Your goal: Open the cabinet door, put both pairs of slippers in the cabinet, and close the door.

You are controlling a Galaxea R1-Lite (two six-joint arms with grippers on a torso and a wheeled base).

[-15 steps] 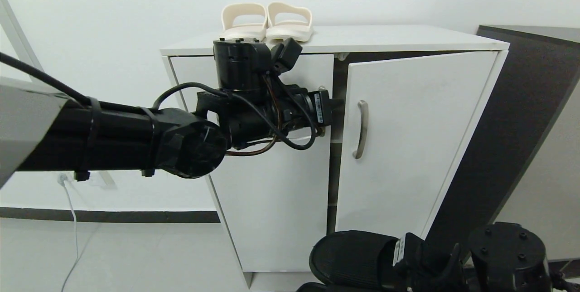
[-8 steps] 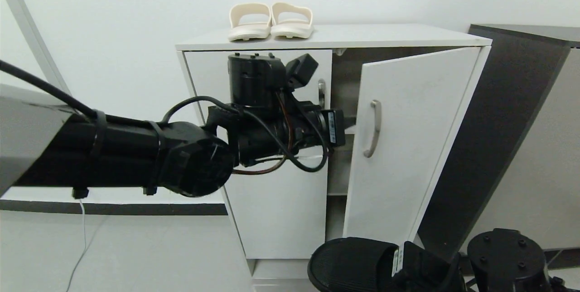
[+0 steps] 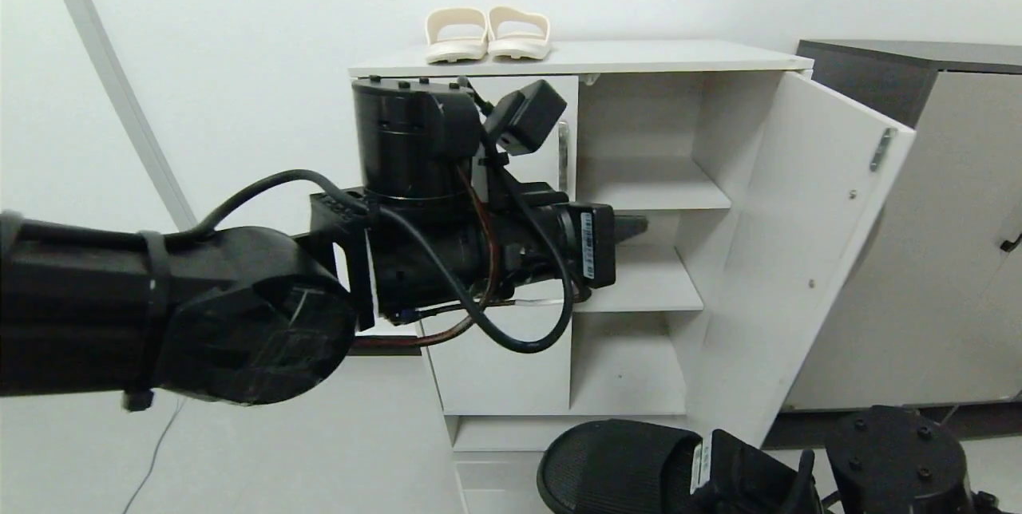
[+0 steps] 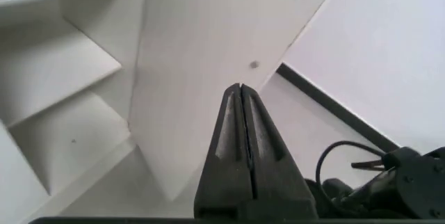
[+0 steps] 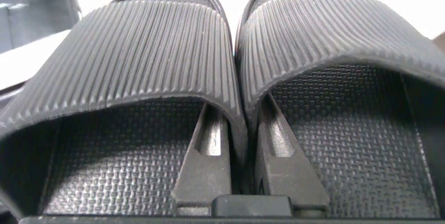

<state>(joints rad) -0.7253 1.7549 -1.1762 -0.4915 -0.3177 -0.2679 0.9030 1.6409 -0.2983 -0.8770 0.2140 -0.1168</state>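
Note:
The white cabinet (image 3: 583, 57) has its right door (image 3: 798, 258) swung wide, baring three shelves (image 3: 647, 195). A cream pair of slippers (image 3: 489, 35) rests on the cabinet top. My left gripper (image 3: 639, 224) is shut on nothing and hangs in front of the middle shelf, clear of the door. In the left wrist view the left gripper (image 4: 240, 95) points toward the open door's inner face (image 4: 201, 57). Low before the cabinet, my right gripper (image 5: 242, 147) is shut on the black pair of slippers (image 5: 236, 64), pinching their two inner sides together. The head view shows the black slippers (image 3: 615, 458) below the open compartment.
The cabinet's left door (image 3: 495, 362) is closed, with a metal handle (image 3: 564, 155). A dark-topped grey cabinet (image 3: 934, 258) stands close on the right, just behind the open door. White wall and bare floor lie to the left.
The right door went from slightly ajar to wide open. My left gripper, earlier at the door's edge, is now free of it. The head view has shifted as well.

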